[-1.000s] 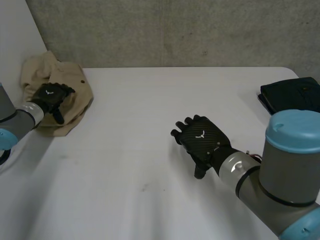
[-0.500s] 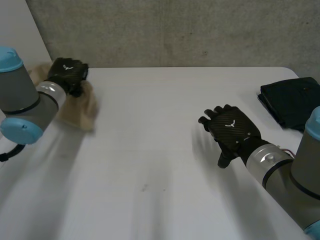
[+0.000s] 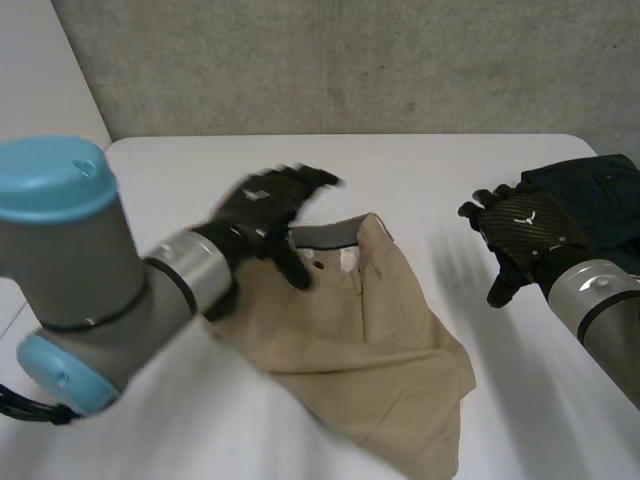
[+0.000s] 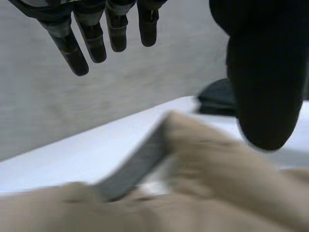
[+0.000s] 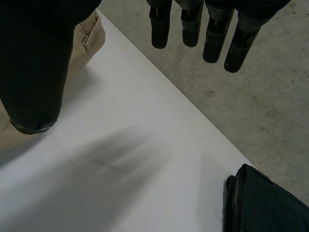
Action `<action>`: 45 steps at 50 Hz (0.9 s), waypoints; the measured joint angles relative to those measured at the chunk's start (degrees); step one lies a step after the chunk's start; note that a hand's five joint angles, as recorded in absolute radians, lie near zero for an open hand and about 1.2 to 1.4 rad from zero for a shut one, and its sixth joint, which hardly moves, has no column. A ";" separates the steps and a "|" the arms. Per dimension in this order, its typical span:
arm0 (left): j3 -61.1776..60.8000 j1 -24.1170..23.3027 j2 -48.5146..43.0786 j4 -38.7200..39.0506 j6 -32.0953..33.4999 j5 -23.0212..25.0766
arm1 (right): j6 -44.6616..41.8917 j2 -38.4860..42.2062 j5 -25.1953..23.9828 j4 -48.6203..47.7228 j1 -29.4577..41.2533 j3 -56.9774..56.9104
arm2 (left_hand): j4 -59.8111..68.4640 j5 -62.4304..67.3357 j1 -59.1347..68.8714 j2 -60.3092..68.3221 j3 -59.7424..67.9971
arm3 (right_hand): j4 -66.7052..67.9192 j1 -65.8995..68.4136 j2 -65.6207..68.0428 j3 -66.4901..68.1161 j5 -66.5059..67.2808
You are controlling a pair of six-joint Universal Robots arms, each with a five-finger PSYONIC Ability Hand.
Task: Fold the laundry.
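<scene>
Left wrist view shows the left hand (image 4: 67, 46) wide open, fingers straight and thumb spread well apart, gripping nothing. Its fingertips hang in the air above the crumpled tan cloth garment (image 4: 207, 183). In the head view this garment lies in a loose heap at the middle of the white worktop (image 3: 430, 160), its grey-lined waistband just beneath the left hand; whether the two touch I cannot tell. The right hand (image 3: 522, 232) hovers open as well, fingers straight, thumb apart, empty, between the tan garment and a folded dark navy garment (image 3: 600, 190) at the worktop's right edge. Count: one tan garment, one dark garment, two hands.
</scene>
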 measured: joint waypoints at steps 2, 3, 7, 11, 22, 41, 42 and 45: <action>0.16 2.80 0.01 -0.05 1.64 -1.43 | 0.02 0.02 -0.01 0.14 0.18 0.07 | 0.00 0.01 0.00 0.00 0.00 | 0.00 0.00 0.00 0.00 0.00; 0.19 3.53 0.02 -0.08 2.13 -1.75 | 0.04 0.02 -0.03 0.18 0.24 0.09 | 0.00 0.01 0.00 0.00 0.00 | 0.00 0.00 0.00 0.00 0.00; -0.09 7.44 -0.04 -0.45 5.46 -2.76 | 0.33 0.05 -0.39 0.79 1.02 0.19 | 0.00 0.00 0.01 0.00 0.00 | 0.00 0.00 0.00 0.00 0.00; -1.33 9.14 -0.11 -0.73 8.04 -2.93 | 0.55 0.10 -1.50 2.06 2.22 -0.28 | 0.00 0.00 0.01 0.00 0.00 | 0.00 0.00 0.00 0.00 0.00; -4.93 9.01 -0.48 -0.88 11.93 -4.18 | -0.07 3.94 -7.57 6.49 6.81 -8.15 | 0.00 -0.01 0.04 0.00 0.00 | 0.00 0.00 0.00 0.00 0.00; -6.45 9.44 -0.99 -0.47 12.88 -9.67 | -28.46 29.61 -6.18 7.54 16.88 -33.50 | 0.01 0.01 0.18 0.00 0.00 | 0.09 0.22 0.30 0.34 0.09; -6.55 9.45 -0.87 -0.45 12.85 -9.67 | -29.07 30.18 -6.01 7.66 16.91 -34.09 | 0.01 0.01 0.18 0.00 0.00 | 0.09 0.22 0.30 0.34 0.09; -7.11 9.51 -0.13 -0.37 12.62 -9.65 | -32.59 33.56 -4.95 8.84 16.96 -37.70 | 0.00 0.00 0.17 0.00 0.00 | 10.98 9.65 11.78 11.98 10.16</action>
